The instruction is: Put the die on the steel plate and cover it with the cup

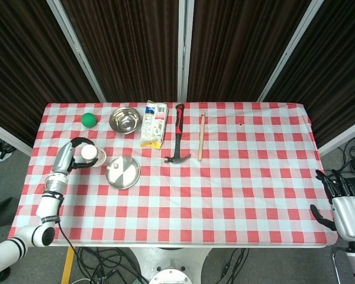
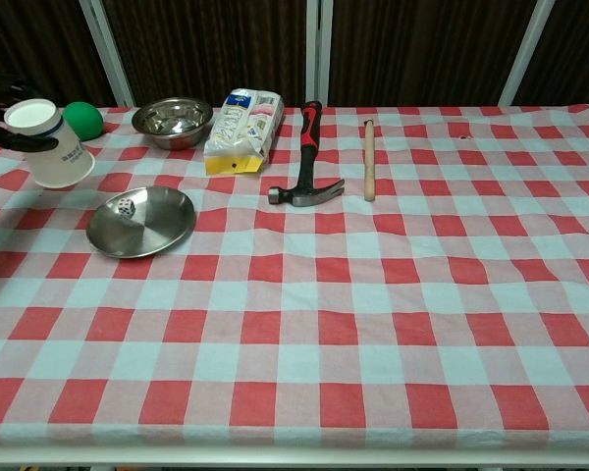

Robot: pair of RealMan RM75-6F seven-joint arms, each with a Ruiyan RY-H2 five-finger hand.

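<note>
A white die [image 2: 126, 207] [image 1: 113, 167] lies on the steel plate [image 2: 155, 232] [image 1: 129, 176] near the table's left side. My left hand [image 1: 73, 155] [image 2: 10, 134] holds a white paper cup [image 2: 53, 144] [image 1: 90, 155] upside down in the air, just left of the plate and above table height. My right hand [image 1: 342, 204] hangs open off the table's right front corner, holding nothing; the chest view does not show it.
A green ball [image 2: 83, 120], a steel bowl [image 2: 172, 120], a white packet [image 2: 242, 129], a red-and-black hammer [image 2: 304, 157] and a wooden stick [image 2: 369, 157] lie along the back half of the checked tablecloth [image 2: 373, 314].
</note>
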